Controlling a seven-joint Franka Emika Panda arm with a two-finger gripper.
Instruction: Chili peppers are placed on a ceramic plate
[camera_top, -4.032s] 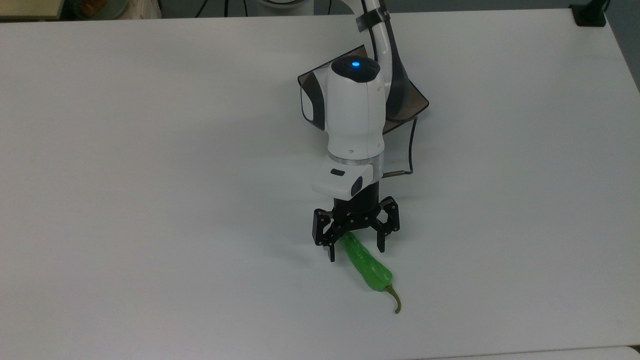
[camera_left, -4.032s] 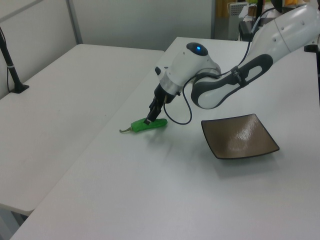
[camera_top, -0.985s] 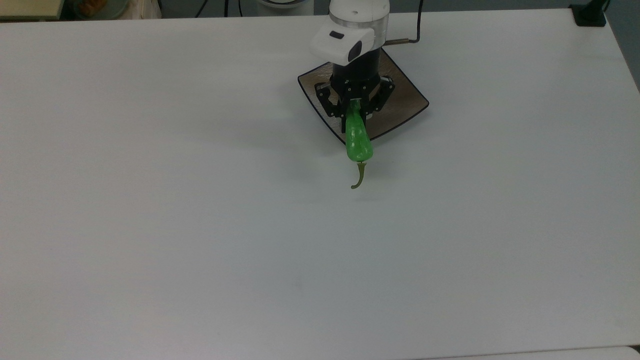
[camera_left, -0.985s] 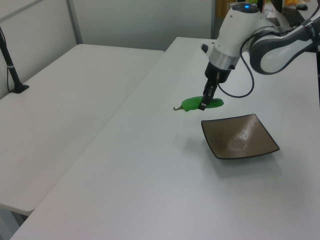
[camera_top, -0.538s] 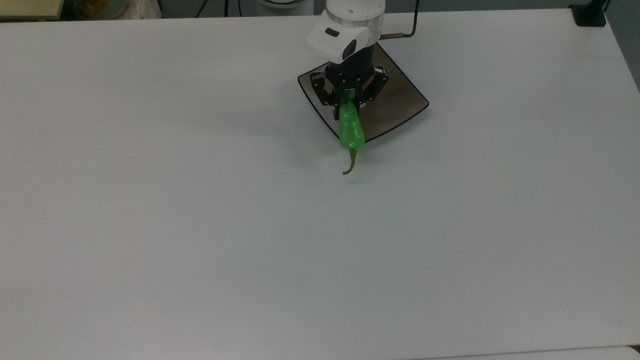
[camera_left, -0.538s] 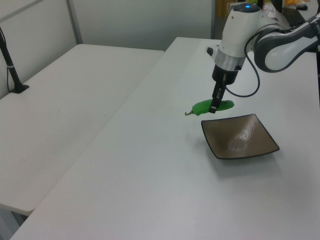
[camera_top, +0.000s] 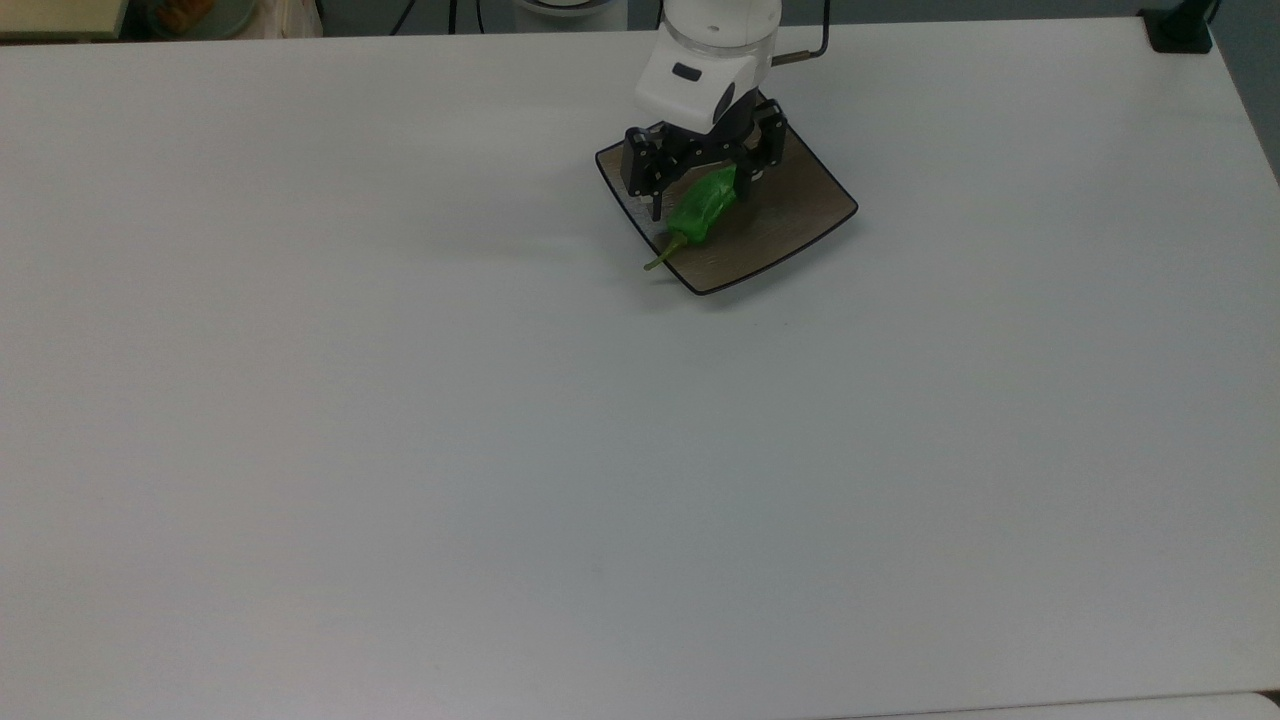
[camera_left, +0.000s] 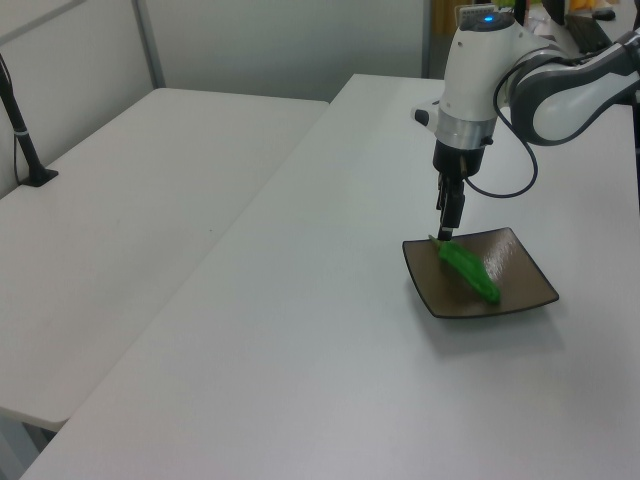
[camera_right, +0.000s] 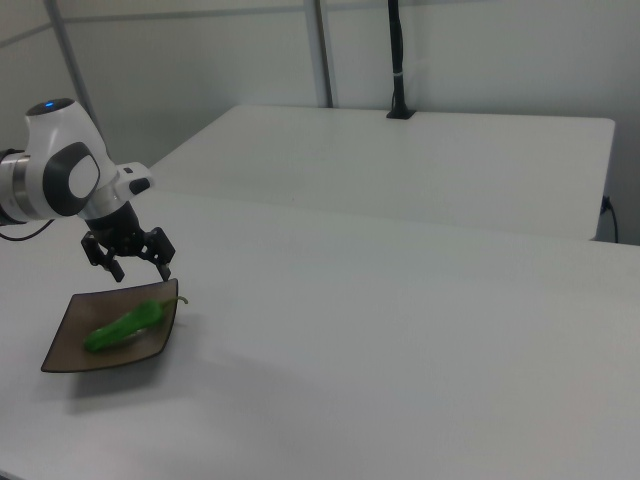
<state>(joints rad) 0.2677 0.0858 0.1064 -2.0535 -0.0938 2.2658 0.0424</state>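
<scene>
Green chili pepper (camera_right: 125, 324) lies on the ceramic plate (camera_right: 70, 345), the pincer (camera_right: 139, 269) spread wide and empty just above it.

In the right view the pepper rests diagonally across the plate, its stem reaching the rim, clear of the pincer's fingers (camera_right: 164, 270). In the top view the arm's white wrist (camera_top: 703, 85) covers the plate's far corner and the pepper's blunt end sits between the fingers. The white table (camera_top: 400, 400) carries the plate; a second white table (camera_right: 400, 160) and grey partition walls (camera_right: 480, 50) stand beyond.
</scene>
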